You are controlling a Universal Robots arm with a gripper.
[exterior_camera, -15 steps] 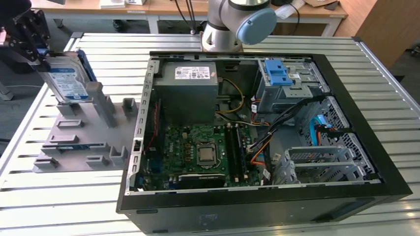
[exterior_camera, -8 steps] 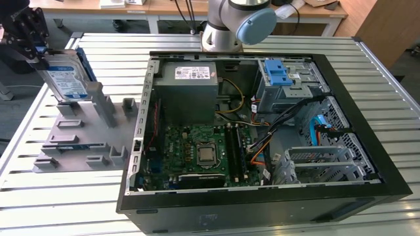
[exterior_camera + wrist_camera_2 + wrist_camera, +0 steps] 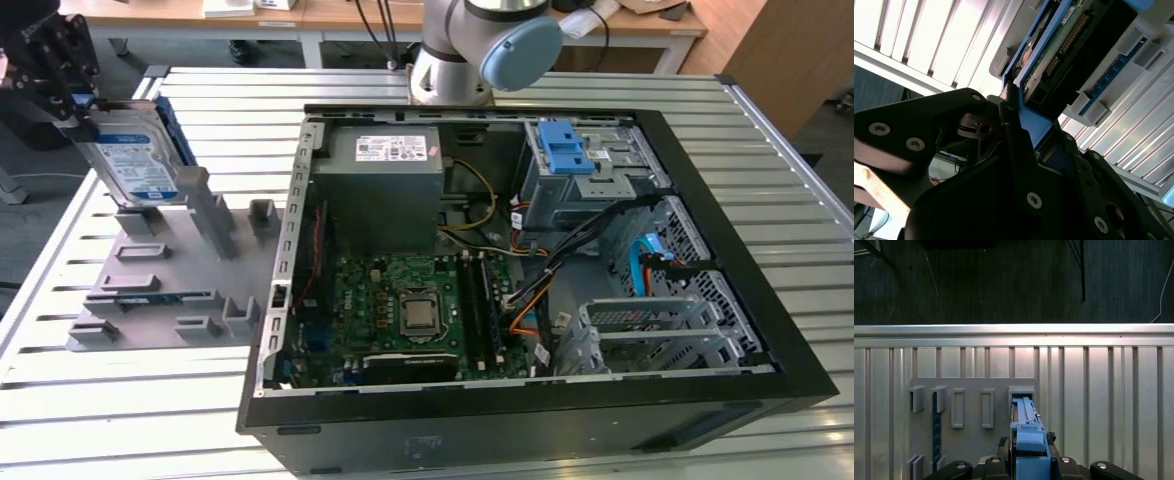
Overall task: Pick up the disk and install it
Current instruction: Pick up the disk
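Gripper (image 3: 1013, 117) jaws clenched on blue rail of disk (image 3: 134, 160), upright at grey holder (image 3: 160, 300), exterior view's far left. Risk: narrow edge grip, so disk could pivot, snag slot, or drop.

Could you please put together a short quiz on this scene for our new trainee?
1. True or false: the disk lies flat inside the computer case.
2. What does the end effector grip? A the disk; B a screwdriver; C nothing.
3. Fill in: in the exterior view, the grey fixture stands on the computer case's ____ side.
Key: 1 false, it stands upright outside the computer case; 2 A; 3 left.
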